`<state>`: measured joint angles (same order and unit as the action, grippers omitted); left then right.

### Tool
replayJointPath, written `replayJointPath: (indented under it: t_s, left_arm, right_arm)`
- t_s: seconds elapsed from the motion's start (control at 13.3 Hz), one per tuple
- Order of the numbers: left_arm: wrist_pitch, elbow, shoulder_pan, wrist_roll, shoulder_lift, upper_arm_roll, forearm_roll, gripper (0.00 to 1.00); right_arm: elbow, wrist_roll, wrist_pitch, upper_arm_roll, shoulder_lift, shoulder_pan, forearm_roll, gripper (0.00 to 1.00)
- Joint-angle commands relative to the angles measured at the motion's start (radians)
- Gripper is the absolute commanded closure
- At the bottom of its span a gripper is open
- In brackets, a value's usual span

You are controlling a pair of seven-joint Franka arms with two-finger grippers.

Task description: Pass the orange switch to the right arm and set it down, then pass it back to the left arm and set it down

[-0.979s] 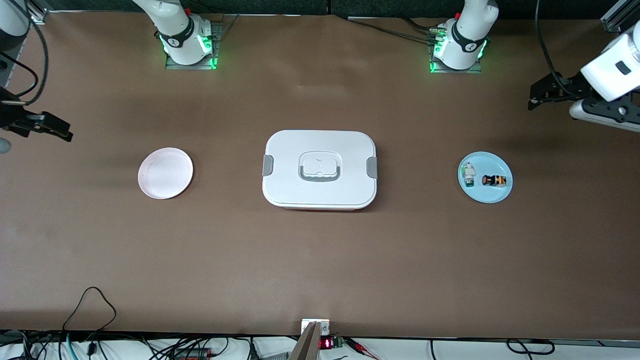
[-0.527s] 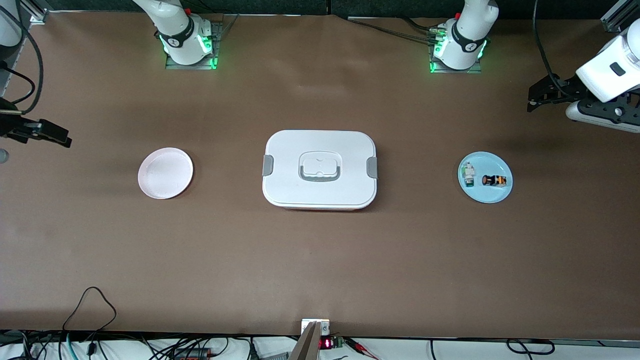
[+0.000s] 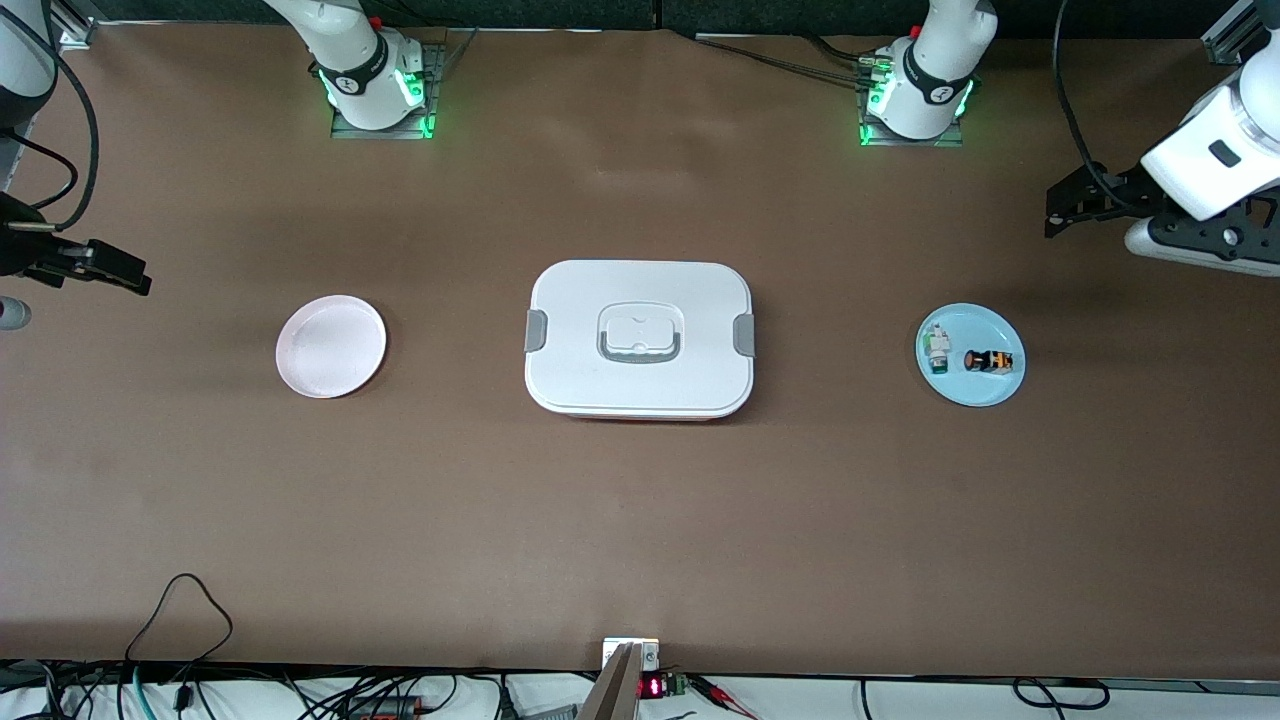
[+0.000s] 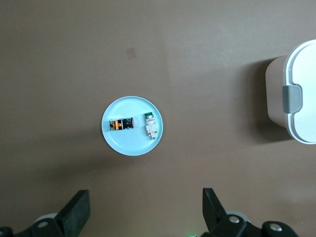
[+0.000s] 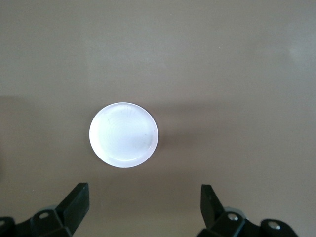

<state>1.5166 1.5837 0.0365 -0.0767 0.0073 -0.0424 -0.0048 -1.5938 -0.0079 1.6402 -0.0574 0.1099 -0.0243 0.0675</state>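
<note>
switch (image 3: 988, 360), black and orange, lies on a blue plate (image 3: 970, 392) beside a white-green part (image 3: 937, 350), toward the left arm's end of the bench (image 3: 640, 520). box (image 3: 639, 338) sits mid-bench. left pincer (image 4: 143, 217) and right pincer (image 5: 143, 207) hang apart, empty.

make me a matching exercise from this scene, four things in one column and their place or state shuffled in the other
Things
1. orange switch
2. box
3. pink plate
4. left gripper

Places or states
A. mid-table, lid on, between the two plates
B. open, up in the air over bare table at the left arm's end
C. lying on the blue plate beside the white-and-green component
D. nothing on it, toward the right arm's end of the table

Pairs: 1-C, 2-A, 3-D, 4-B
</note>
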Motion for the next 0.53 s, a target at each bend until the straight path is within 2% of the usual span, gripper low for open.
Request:
replayJointPath:
  t_s: [0.0,0.45]
  left_arm:
    - [-0.007,-0.039,0.0,0.046,0.022,-0.001,0.0,0.0]
    - [-0.009,-0.039,-0.038,0.048,0.02,-0.01,-0.003,0.0]
  right_arm:
    - [0.021,-0.012,-0.039,-0.004,-0.003,0.003,-0.012,0.0]
    - [0.029,0.005,-0.051,0.002,-0.003,0.01,-0.014,0.0]
